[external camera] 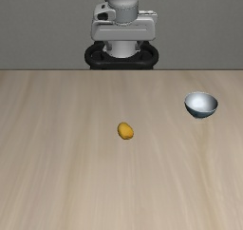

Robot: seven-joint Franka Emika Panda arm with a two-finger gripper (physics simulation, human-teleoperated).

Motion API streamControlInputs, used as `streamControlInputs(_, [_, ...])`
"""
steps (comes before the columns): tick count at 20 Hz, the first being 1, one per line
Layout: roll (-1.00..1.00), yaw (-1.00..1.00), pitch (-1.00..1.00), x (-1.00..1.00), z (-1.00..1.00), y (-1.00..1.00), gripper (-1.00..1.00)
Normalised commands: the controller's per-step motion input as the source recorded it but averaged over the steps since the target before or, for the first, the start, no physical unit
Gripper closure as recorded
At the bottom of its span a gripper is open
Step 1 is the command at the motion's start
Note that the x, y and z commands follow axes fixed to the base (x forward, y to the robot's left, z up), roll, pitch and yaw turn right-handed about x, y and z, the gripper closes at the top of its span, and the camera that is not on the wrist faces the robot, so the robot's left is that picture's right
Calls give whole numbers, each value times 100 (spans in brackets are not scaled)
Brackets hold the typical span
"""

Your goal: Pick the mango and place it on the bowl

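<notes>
While the state of the hand [123, 27] cannot be told, one mango [125, 130], one bowl [200, 107], well apart.

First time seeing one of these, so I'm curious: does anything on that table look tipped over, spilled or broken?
Nothing stands out. The mango lies whole on the wooden table, and the silver bowl sits upright, apart from it.

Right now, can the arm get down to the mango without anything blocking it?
Probably yes. The mango lies by itself on the table, straight out from the arm, with nothing standing between them; the bowl sits apart, toward the exterior view's right.
</notes>
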Motion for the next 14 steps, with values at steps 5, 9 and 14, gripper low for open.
streamControlInputs(5, [0, 0, 0, 100, 0, 0, -100])
streamControlInputs(9, [0, 0, 0, 100, 0, 0, -100])
streamControlInputs(14, [0, 0, 0, 40, -60, 0, -100])
